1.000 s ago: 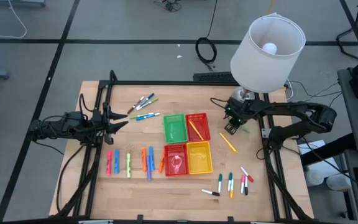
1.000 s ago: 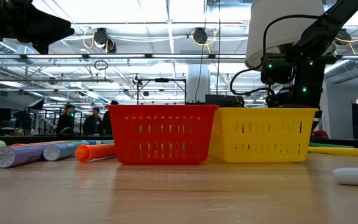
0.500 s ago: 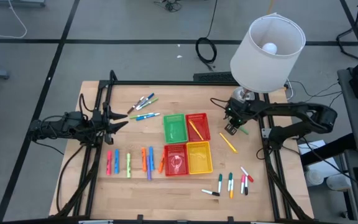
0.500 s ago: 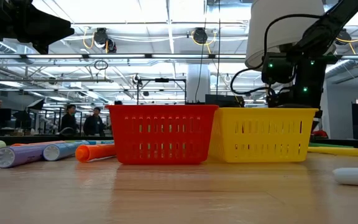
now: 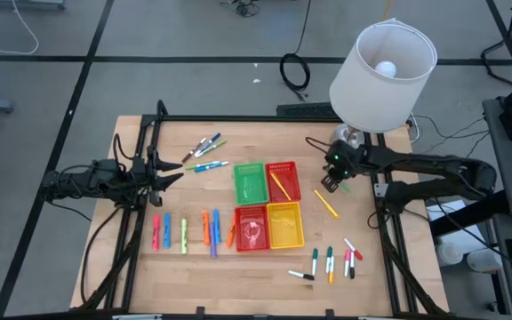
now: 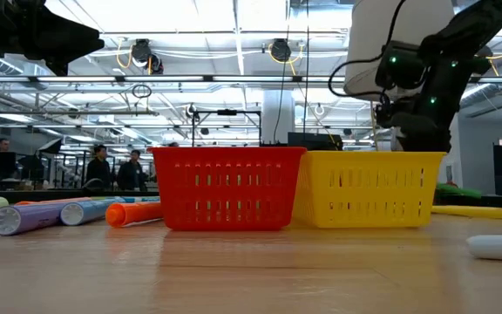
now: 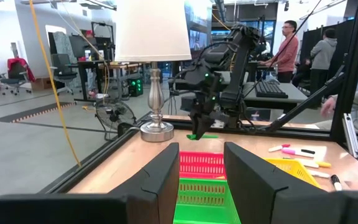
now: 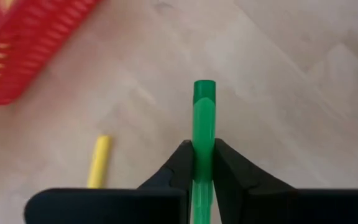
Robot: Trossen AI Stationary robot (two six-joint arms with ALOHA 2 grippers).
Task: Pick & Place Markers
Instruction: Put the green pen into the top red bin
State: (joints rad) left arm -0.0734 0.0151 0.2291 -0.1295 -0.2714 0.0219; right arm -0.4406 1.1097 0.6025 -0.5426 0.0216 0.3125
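My right gripper (image 5: 332,182) hangs near the lamp's base, shut on a green marker (image 8: 204,118), which also shows in the left wrist view (image 7: 204,135). My left gripper (image 5: 172,173) waits open at the table's left, pointing level. Four baskets stand mid-table: green (image 5: 250,182), far red (image 5: 290,169) with a yellow marker (image 5: 279,185) lying in it, near red (image 5: 252,228) and yellow (image 5: 284,224). Another yellow marker (image 5: 325,203) lies on the table by my right gripper. More markers lie at the far left (image 5: 204,147), near left (image 5: 189,231) and near right (image 5: 332,262). My right gripper pinches the green marker's barrel (image 8: 204,152) between its two fingers (image 8: 182,163). The fingers slant down from above. One end of the marker (image 8: 204,87) sticks out past the fingertips. The marker lies about level, clear of the table.
A lamp with a white shade (image 5: 380,67) stands at the table's far right, its metal base (image 7: 156,130) close to my right gripper. Black frame rails (image 5: 238,118) run along the table's edges. People stand in the room beyond the table.
My right gripper has gone up beside the lamp's base and tipped a little, taking the green marker with it.
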